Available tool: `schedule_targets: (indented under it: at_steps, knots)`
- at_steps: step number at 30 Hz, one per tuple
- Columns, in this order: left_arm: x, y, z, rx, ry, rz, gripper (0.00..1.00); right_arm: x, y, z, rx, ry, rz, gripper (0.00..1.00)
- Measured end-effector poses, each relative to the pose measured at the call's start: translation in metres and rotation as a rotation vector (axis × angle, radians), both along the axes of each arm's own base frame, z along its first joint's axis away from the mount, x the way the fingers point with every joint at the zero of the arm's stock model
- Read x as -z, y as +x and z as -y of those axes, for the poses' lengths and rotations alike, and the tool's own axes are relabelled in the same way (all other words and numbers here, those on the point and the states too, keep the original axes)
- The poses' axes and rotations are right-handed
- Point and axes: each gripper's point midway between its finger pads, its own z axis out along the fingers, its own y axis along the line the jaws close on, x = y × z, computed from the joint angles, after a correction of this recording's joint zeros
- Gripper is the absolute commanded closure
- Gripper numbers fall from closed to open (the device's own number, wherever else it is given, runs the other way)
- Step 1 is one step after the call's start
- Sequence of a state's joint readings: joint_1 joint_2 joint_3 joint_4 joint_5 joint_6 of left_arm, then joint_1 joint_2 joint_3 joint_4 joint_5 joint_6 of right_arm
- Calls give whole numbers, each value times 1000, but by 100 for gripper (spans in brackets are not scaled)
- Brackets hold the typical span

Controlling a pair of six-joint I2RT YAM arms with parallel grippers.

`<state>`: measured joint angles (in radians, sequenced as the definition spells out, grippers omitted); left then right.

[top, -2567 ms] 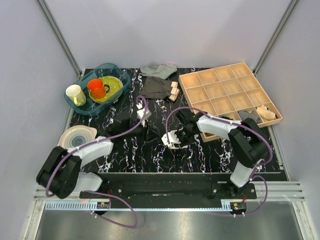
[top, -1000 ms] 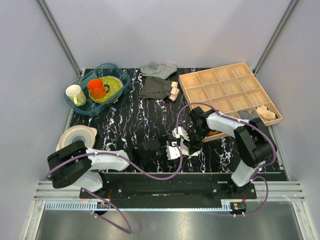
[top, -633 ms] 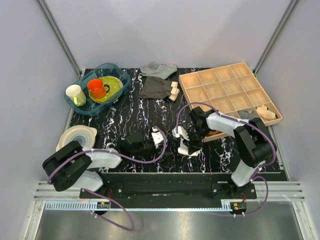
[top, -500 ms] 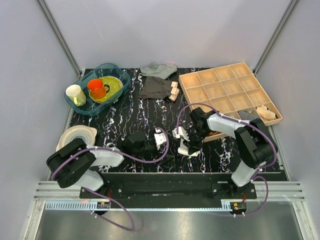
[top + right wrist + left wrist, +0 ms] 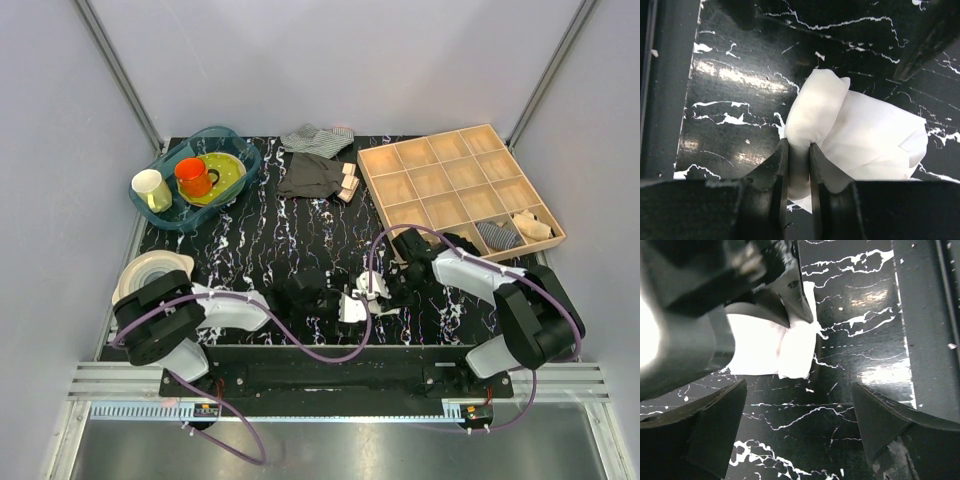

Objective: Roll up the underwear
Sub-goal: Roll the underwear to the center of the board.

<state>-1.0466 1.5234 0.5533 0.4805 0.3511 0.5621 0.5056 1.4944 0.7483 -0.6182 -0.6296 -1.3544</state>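
Guessing the underwear (image 5: pixel 860 135) is light, floppy and quick to unroll; it sits bunched on the black table (image 5: pixel 250 240), near the middle of its front edge. The right gripper (image 5: pixel 797 146) is pinched narrow on its thick rolled fold, which looks like the best hold, while the left gripper (image 5: pixel 799 387) gapes wide beside it, empty.

Lab test cell: plain grey walls (image 5: pixel 330 60), aluminium rails (image 5: pixel 122 75), black marbled tabletop (image 5: pixel 260 230)
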Motion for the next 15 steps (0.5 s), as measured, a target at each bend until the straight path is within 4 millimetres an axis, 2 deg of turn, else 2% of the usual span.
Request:
schedule_targets:
  at_steps: [3, 7, 9, 15]
  knots:
    - [6, 6, 2, 4, 27, 21, 23, 0, 2, 5, 0, 1, 41, 83]
    - [5, 13, 14, 17, 17, 35, 26, 0, 6, 16, 19, -3, 94, 82]
    - [6, 13, 18, 29, 4, 32, 30, 0, 7, 20, 21, -9, 124, 83]
    - [4, 10, 38, 86, -29, 6, 39, 0, 7, 20, -44, -2, 187, 83]
